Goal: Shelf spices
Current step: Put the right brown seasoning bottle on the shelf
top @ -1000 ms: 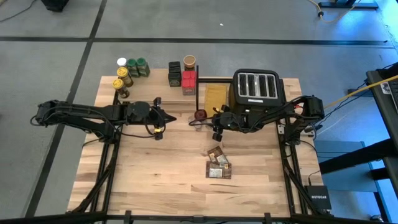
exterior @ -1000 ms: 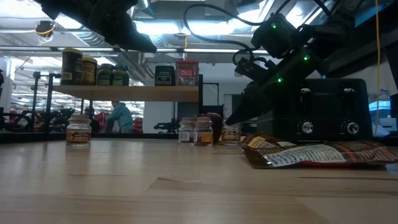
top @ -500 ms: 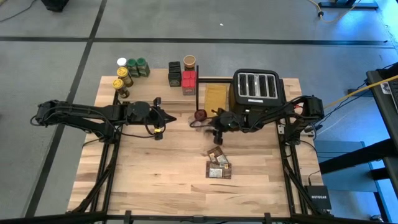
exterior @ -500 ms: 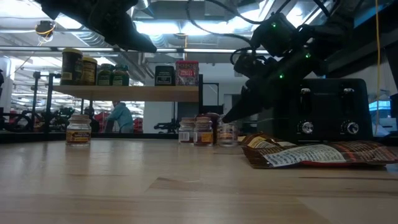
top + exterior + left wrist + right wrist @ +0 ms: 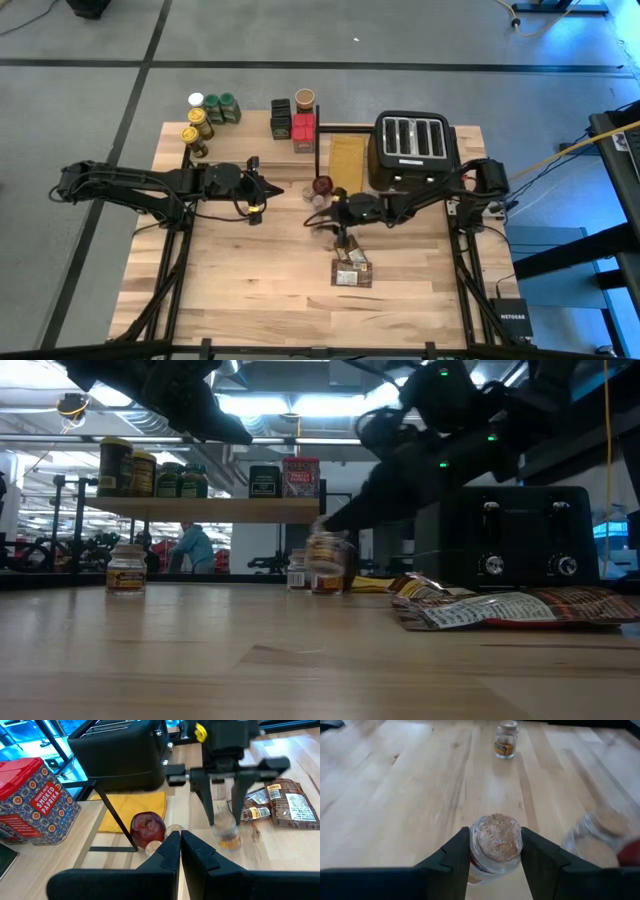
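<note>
Right gripper [image 5: 495, 851] grasps a cork-topped spice jar [image 5: 495, 846] beside the toaster [image 5: 414, 148].
Left gripper [image 5: 176, 851] clenched empty; red apple [image 5: 147, 827] and brown packets [image 5: 350, 266] sit near the toaster.

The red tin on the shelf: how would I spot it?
Find the black toaster, then look to the raised wooden shelf beside it. The red tin stands at the shelf's toaster end, beside a black tin; it is the only red box there.
</note>
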Motion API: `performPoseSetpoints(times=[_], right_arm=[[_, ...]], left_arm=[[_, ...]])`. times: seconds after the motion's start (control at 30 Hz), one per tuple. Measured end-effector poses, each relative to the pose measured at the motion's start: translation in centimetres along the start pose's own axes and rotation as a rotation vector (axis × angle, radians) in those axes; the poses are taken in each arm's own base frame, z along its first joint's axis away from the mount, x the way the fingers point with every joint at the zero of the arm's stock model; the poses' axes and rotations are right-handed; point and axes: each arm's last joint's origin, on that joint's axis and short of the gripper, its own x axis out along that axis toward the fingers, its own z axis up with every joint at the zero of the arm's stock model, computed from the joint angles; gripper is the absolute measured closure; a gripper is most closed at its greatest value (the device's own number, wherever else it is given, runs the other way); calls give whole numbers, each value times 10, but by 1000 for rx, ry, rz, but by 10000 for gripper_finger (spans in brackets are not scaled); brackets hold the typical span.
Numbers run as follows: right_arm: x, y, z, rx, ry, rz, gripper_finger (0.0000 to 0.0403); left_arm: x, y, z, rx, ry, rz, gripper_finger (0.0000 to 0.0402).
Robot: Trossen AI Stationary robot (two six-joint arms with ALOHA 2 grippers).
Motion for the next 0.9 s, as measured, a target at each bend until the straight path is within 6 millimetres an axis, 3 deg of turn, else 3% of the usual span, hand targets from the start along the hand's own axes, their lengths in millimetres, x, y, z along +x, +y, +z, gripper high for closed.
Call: performPoseSetpoints(times=[0.43, 0.6, 0.9], right_arm=[[68, -1, 26, -77, 115, -23, 251], [77, -4, 30, -93, 139, -24, 251], [77, -4, 29, -65, 147, -29, 251]], left_arm=[[0, 0, 0, 0, 2, 0, 394], [0, 0, 0, -14, 3, -1, 394], [0, 0, 0, -26, 4, -1, 394]])
